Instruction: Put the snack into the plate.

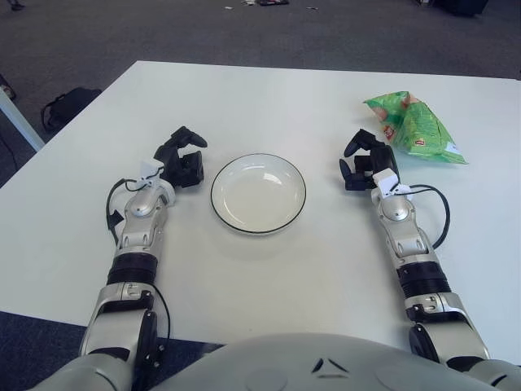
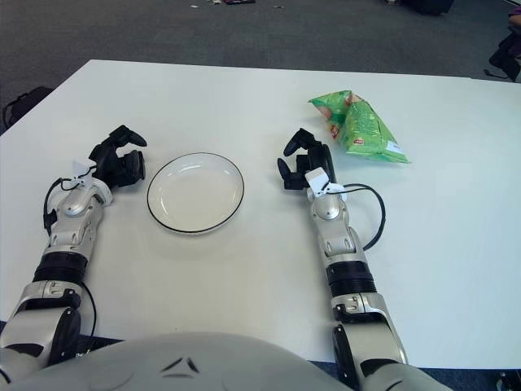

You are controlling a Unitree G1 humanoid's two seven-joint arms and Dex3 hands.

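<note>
Black fingers (image 1: pixel 352 147) of the right hand (image 1: pixel 366 160) are spread and loosely curved, holding nothing; they sit near the snack (image 1: pixel 415 129) but apart from it, with a strip of bare worktop (image 1: pixel 269 285) between. The snack, a green crinkled bag, lies flat toward the far right of the worktop, beyond and to the right of that hand. The left hand (image 1: pixel 181 159) shows just left of the plate (image 1: pixel 258 193), its fingers also relaxed and empty.

The white plate with its dark rim is empty and sits between the two hands, so by my reading nothing of the task is done yet: the bag is ungrasped, and the reach, the pick-up, the carry leftward and the drop into the plate all remain.

Room for moving looks generous. The path from bag to plate crosses bare white surface with nothing standing in it. The bag lies close to the far edge of the worktop, so a push from the near side could slide it toward that edge. The far edge is close behind the bag, with grey carpet (image 1: pixel 163 32) beyond it.
</note>
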